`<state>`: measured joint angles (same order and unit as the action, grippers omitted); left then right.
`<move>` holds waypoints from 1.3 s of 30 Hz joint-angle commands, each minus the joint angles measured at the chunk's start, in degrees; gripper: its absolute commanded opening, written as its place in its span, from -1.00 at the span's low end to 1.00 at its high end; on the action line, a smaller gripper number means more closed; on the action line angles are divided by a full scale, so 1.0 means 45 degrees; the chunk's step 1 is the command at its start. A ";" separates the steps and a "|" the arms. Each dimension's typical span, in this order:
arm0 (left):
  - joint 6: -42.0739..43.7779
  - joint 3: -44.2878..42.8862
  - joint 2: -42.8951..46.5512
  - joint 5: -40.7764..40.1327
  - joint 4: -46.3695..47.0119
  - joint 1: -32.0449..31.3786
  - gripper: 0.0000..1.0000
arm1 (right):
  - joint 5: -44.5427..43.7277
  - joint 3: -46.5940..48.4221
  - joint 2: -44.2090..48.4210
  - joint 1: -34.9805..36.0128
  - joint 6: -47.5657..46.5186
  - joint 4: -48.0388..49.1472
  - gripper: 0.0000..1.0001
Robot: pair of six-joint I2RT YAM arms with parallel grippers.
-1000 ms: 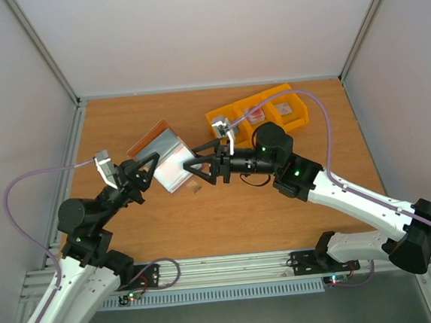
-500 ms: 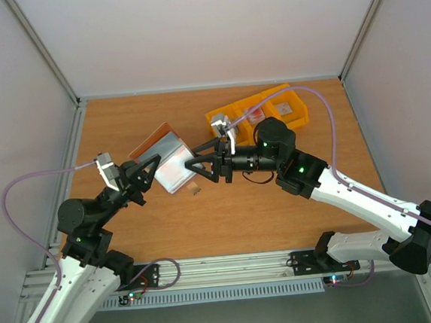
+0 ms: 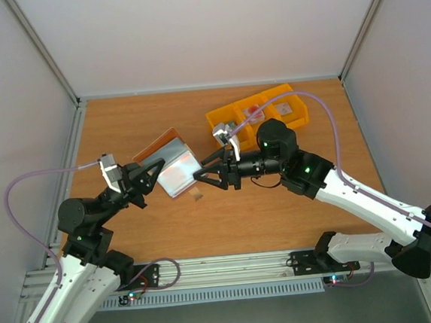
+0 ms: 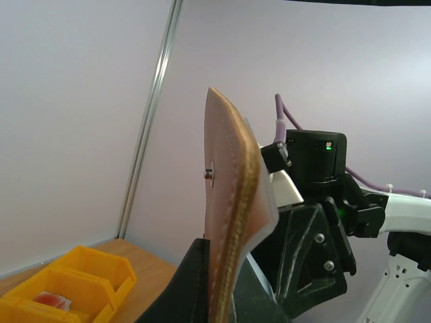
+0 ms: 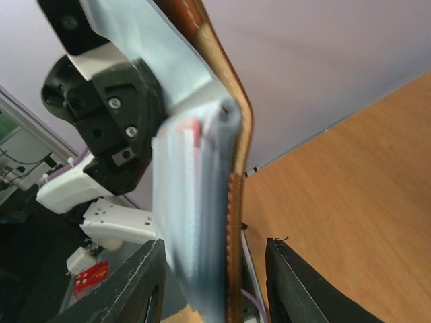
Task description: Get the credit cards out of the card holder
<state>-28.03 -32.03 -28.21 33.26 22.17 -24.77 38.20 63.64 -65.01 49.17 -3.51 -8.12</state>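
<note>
Left jaws clamp the card holder [image 3: 169,162]; right jaws straddle it.

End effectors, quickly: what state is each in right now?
Left end effector: closed on the card holder.
Right end effector: open, straddling the card holder's edge.

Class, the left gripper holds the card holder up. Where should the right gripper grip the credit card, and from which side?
Probably the red edge of the credit card, which shows through the clear sleeve of the card holder. The right gripper, open, should come from the free side opposite the left gripper.
</note>
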 commanded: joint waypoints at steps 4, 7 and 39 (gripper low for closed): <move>0.0057 -0.0422 0.0016 0.0303 0.0817 0.0039 -0.99 | 0.0415 0.0243 -0.0320 -0.0009 0.0179 -0.0159 -0.22; 0.0091 -0.0368 0.0048 0.0321 0.0784 0.0039 -0.99 | 0.0379 0.0271 -0.0456 0.0002 0.0411 0.0061 -0.41; 0.1933 0.0820 0.0575 0.0847 -0.0709 0.0003 0.40 | -0.1865 0.3381 -0.1022 -0.0573 -0.0018 -0.5653 -0.98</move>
<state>-25.71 -27.57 -28.36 34.65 22.70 -24.58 35.24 71.20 -72.10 47.66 1.26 -15.53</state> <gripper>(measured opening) 0.645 0.108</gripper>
